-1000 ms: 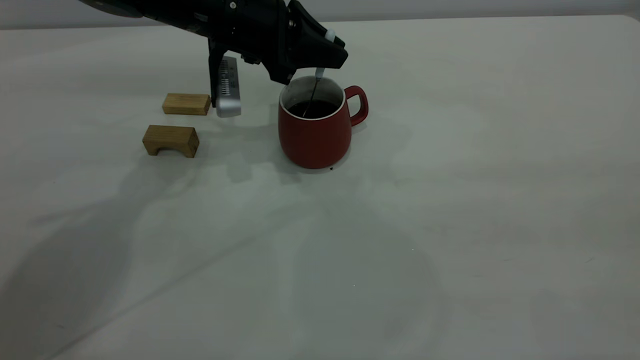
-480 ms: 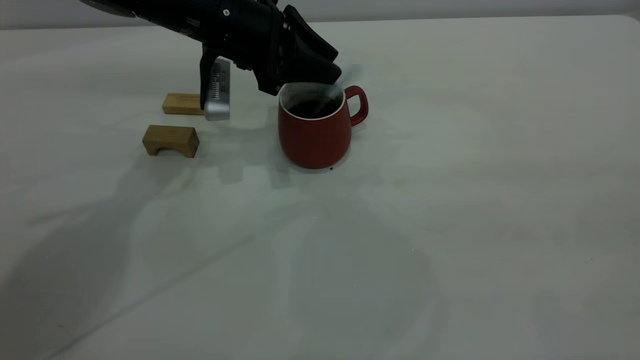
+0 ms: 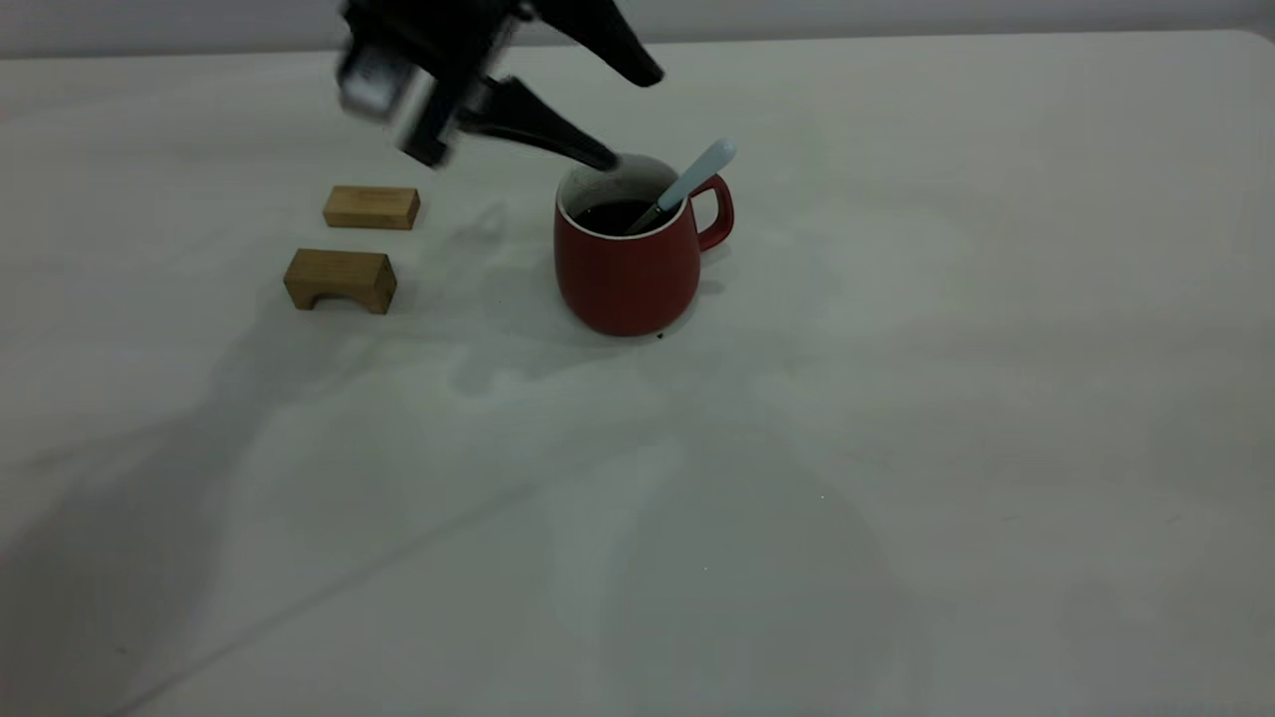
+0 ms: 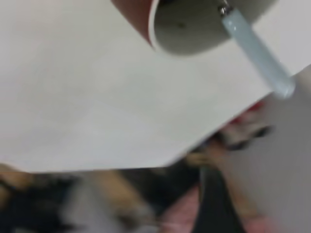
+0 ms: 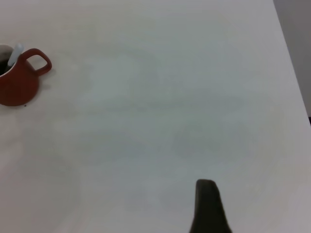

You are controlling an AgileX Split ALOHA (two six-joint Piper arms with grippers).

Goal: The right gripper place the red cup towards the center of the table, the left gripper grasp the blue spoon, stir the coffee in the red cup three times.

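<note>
Your red cup (image 3: 628,261) stands on the table (image 3: 896,418) a little left of the middle and toward the far side, handle to the right. The blue spoon (image 3: 687,185) leans in it, pale handle sticking up and out over the rim beside the cup's handle, bowl sunk in the coffee (image 3: 610,215) where you can't see it. Nothing is gripping the spoon.

Your left gripper (image 3: 630,118) hangs just above and to the left of the cup, fingers spread wide and holding nothing; one finger tip sits right at the cup's far-left rim, and whether it touches is hard to tell. The rest of that arm is blurred and cut off at the top edge.

Two wooden blocks (image 3: 371,207) lie well to the left of the cup.

Of the right gripper (image 5: 209,206) you get only one dark finger in its own wrist view, well away from the cup, so its opening cannot be judged. The near half and the right side of the table lie open.
</note>
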